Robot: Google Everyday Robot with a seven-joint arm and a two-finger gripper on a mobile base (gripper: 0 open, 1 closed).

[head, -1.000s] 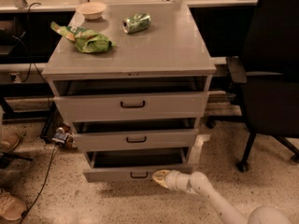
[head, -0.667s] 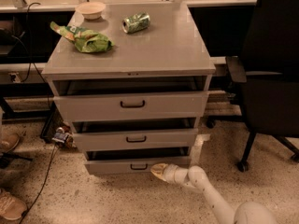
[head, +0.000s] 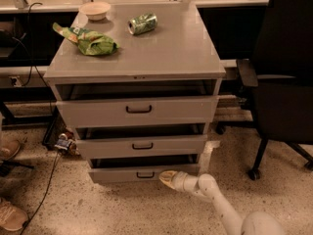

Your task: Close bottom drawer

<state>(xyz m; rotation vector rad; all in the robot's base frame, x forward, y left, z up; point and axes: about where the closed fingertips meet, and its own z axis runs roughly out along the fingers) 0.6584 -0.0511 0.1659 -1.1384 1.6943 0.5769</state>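
Observation:
The bottom drawer [head: 122, 174] is the lowest grey front of the metal cabinet [head: 146, 62], with a small black loop handle [head: 145, 175]. It stands slightly out, a dark gap showing above its front. My gripper [head: 166, 178] reaches in low from the lower right on a white arm [head: 215, 199]. Its tip rests against the drawer front, just right of the handle. The middle drawer [head: 142, 146] and top drawer [head: 137, 110] above also stand partly out.
On the cabinet top lie a green bag [head: 88, 40], a green can [head: 143, 23] and a small bowl [head: 95, 9]. A black office chair [head: 281, 77] stands at the right. Cables and a small object [head: 63, 143] lie on the floor at the left, with shoes [head: 10, 214].
The bottom drawer has slid inward toward the cabinet, pushed by my gripper, which has moved forward with it. The gap above the drawer front has narrowed.

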